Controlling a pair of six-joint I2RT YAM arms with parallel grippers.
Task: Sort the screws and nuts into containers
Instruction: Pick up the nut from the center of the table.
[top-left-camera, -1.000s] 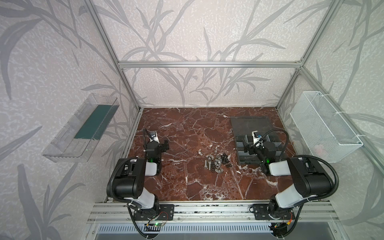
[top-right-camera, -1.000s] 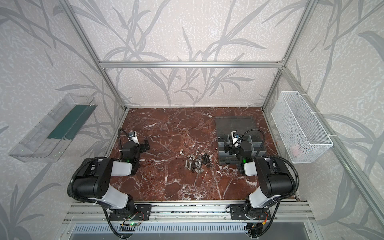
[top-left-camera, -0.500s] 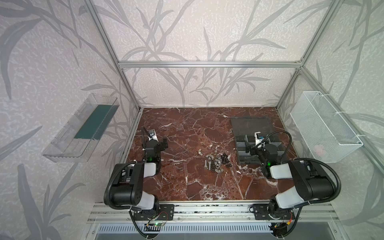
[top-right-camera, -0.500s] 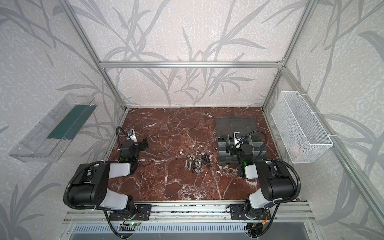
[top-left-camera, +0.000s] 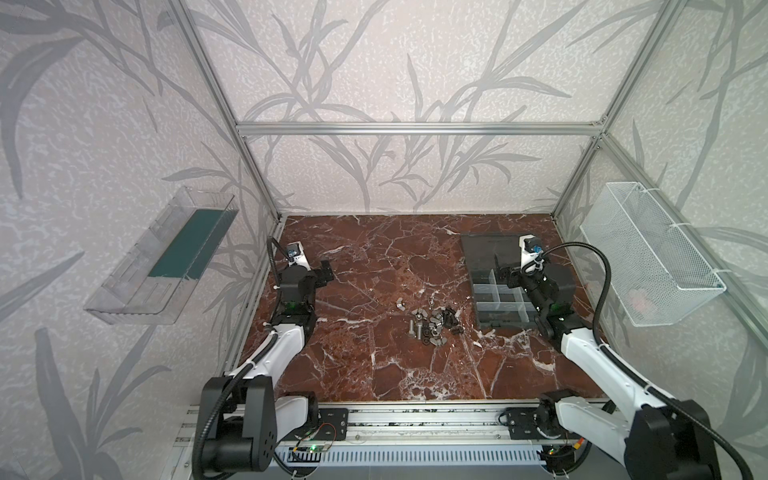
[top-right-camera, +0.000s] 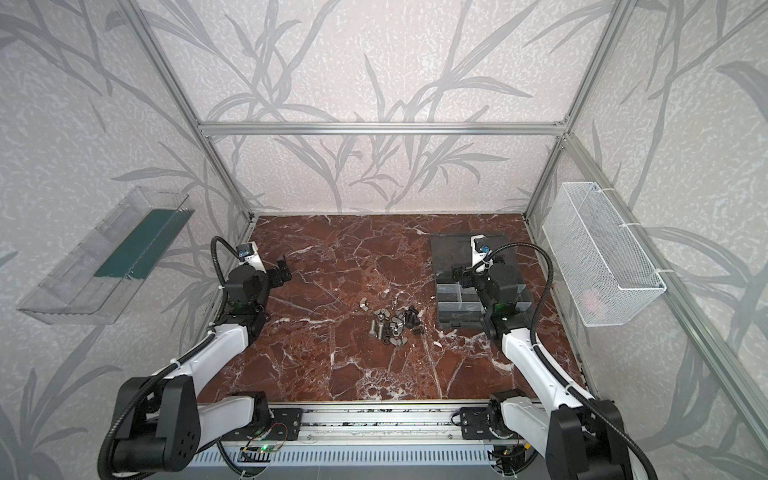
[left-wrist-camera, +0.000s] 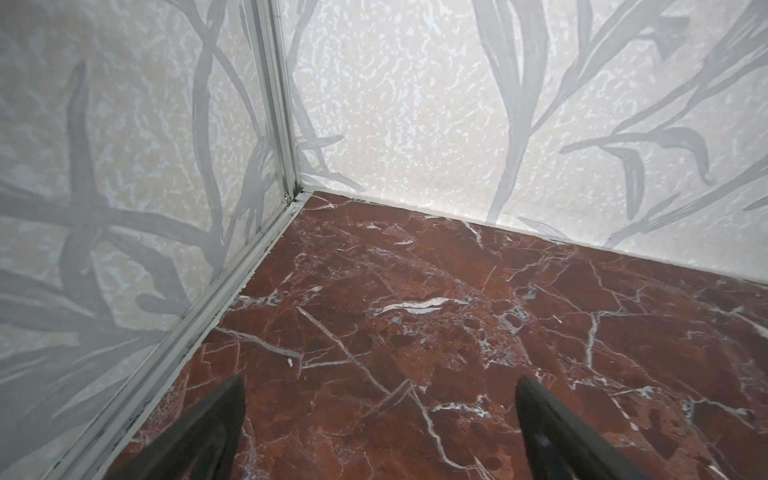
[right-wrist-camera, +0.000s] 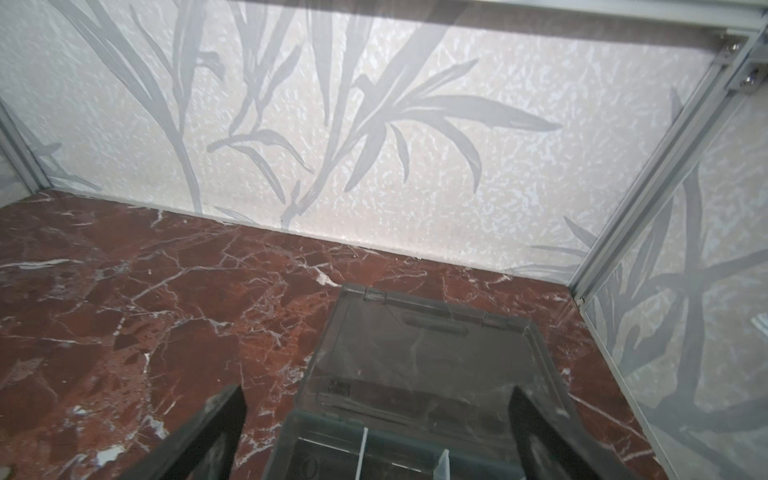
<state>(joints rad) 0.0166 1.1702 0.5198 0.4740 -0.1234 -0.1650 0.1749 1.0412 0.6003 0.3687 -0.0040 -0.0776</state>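
Jaws of the right gripper (right-wrist-camera: 376, 399) stand wide apart and hold nothing — under and between them lie the containers (right-wrist-camera: 324, 455), compartments of the dark organiser box (top-left-camera: 486, 323), whose flat lid (right-wrist-camera: 419, 353) lies open just ahead of the fingertips. On the left gripper (left-wrist-camera: 380, 386) the jaws are likewise spread and empty, over bare marble table (left-wrist-camera: 415, 291) facing a wall corner. In both top views the screws (top-left-camera: 412, 328) and the nuts (top-right-camera: 395, 326) lie heaped on the table between the two grippers — nearer the right jaws, well apart from both pairs, outside every compartment
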